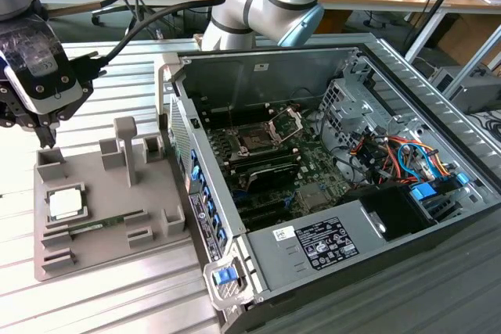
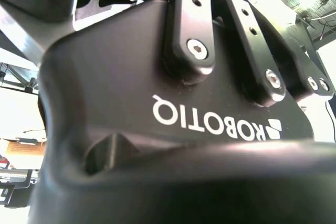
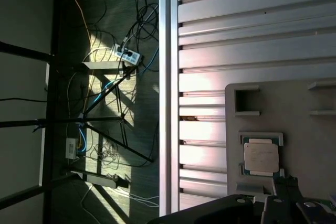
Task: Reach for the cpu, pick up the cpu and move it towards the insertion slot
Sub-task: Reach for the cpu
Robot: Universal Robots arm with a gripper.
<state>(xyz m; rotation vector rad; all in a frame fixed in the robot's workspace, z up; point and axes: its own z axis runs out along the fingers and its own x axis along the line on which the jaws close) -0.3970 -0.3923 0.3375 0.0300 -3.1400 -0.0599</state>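
The cpu (image 1: 65,203) is a small pale silver square lying flat in a recess of the grey tray (image 1: 117,193) at the exterior view's left. In the first wrist view the cpu (image 3: 261,157) sits in its tray (image 3: 299,103) pocket. My gripper (image 1: 43,137) hangs above the tray's far left corner, a short way up and behind the cpu, touching nothing. Its black housing (image 2: 184,145) appears close up in the second wrist view. The insertion slot (image 1: 256,142), a dark square socket with a silver clamp frame, lies inside the open computer case, far to the exterior view's right of the gripper.
A green memory stick (image 1: 106,224) lies in the tray near the cpu. Grey posts (image 1: 125,146) rise from the tray's far side. The open computer case (image 1: 352,217) has a raised wall between tray and socket. The slatted metal table (image 3: 236,40) ends at an edge with cables on the floor below.
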